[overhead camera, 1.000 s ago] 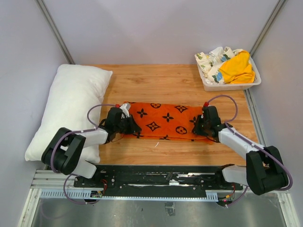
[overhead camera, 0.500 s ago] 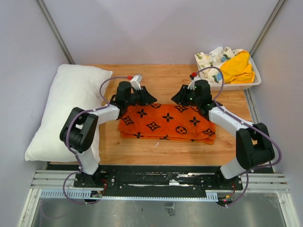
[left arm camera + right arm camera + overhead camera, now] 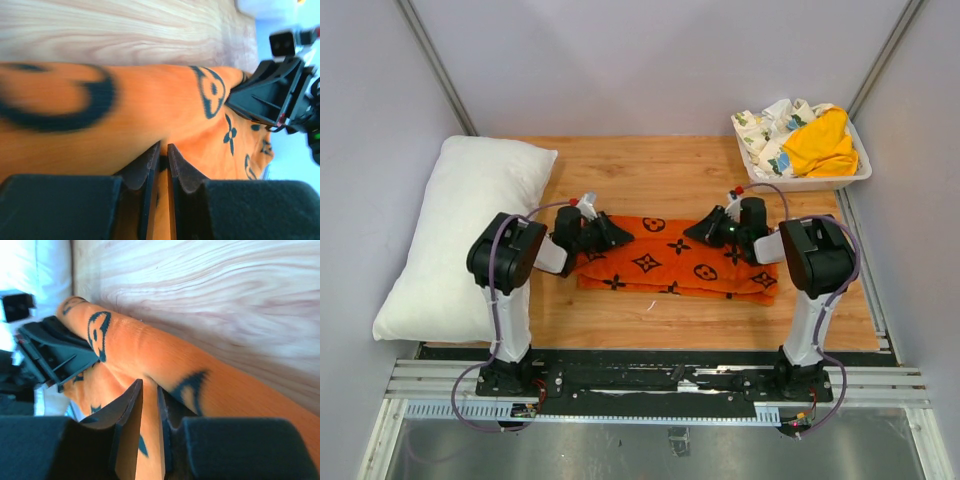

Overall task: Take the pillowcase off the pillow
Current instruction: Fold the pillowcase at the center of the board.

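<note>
The white pillow (image 3: pixel 470 230) lies bare along the table's left side. In the middle of the table the orange pillowcase (image 3: pixel 670 265) with black motifs lies flat and folded, apart from the pillow. My left gripper (image 3: pixel 620 237) lies low at the pillowcase's far left edge, pointing right. In the left wrist view the pillowcase (image 3: pixel 150 110) bulges in a fold, and that gripper (image 3: pixel 164 150), nearly shut, only presses on orange cloth. My right gripper (image 3: pixel 692 235) faces it from the far right edge. It (image 3: pixel 150 387) too only presses on a rolled fold of the pillowcase (image 3: pixel 150 350).
A white bin (image 3: pixel 820 183) at the back right corner holds a floral cloth (image 3: pixel 770 125) and a yellow cloth (image 3: pixel 820 145). Grey walls close in the table on three sides. Bare wood (image 3: pixel 650 165) shows behind the pillowcase.
A second ago both grippers were at the pillowcase's near corners. They swung to its far edge, and have now come back a little and lower, pressing on the cloth.
</note>
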You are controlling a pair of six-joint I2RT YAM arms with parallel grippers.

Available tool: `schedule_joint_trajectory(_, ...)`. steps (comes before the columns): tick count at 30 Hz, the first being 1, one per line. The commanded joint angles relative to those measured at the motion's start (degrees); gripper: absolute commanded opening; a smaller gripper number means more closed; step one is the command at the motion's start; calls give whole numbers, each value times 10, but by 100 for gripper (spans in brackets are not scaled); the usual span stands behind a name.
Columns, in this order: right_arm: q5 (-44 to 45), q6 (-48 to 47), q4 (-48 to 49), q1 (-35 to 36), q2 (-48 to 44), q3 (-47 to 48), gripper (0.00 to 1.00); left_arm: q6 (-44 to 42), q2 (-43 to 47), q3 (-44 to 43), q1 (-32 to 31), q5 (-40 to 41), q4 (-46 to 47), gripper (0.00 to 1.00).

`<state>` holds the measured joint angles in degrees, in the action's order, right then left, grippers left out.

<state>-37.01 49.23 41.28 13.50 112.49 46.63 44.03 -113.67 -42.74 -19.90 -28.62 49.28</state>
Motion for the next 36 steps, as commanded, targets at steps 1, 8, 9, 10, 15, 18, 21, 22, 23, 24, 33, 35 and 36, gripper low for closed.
schedule_joint_trajectory(1, -18, 40, 76, -98, -12, -61, 21, 82, -34, 64, 90, -25, 152, 17)
schedule_joint_trajectory(8, 63, 34, 38, -220, -80, -151, 25, 52, 15, 121, 176, 12, 105, 15)
schedule_joint_trajectory(9, 66, 36, 39, -229, -83, -157, 26, 40, 24, 118, 179, 33, 80, 14)
schedule_joint_trajectory(10, 74, 38, 40, -234, -88, -161, 28, 29, 33, 116, 179, 49, 54, 14)
schedule_joint_trajectory(15, 99, 14, -5, -236, -129, -164, 36, 8, 98, 123, 179, 94, 12, 15)
schedule_joint_trajectory(18, 108, -11, -50, -228, -177, -154, 44, -34, 172, 94, 176, 120, -78, 19)
schedule_joint_trajectory(21, 131, -60, -126, -211, -240, -129, 58, -92, 240, 47, 165, 165, -189, 34)
schedule_joint_trajectory(22, 137, -76, -147, -204, -261, -120, 67, -109, 259, 35, 159, 185, -218, 44)
schedule_joint_trajectory(23, 144, -91, -170, -198, -280, -112, 75, -123, 281, 26, 153, 209, -243, 55)
schedule_joint_trajectory(24, 154, -101, -193, -194, -302, -105, 82, -138, 300, 19, 145, 230, -263, 64)
schedule_joint_trajectory(33, 227, -152, -308, -195, -446, -131, 98, -187, 359, 21, 54, 381, -349, 94)
schedule_joint_trajectory(35, 225, -160, -324, -195, -461, -132, 99, -195, 355, 31, 64, 389, -360, 99)
schedule_joint_trajectory(36, 224, -162, -331, -194, -468, -132, 99, -199, 357, 36, 81, 379, -367, 99)
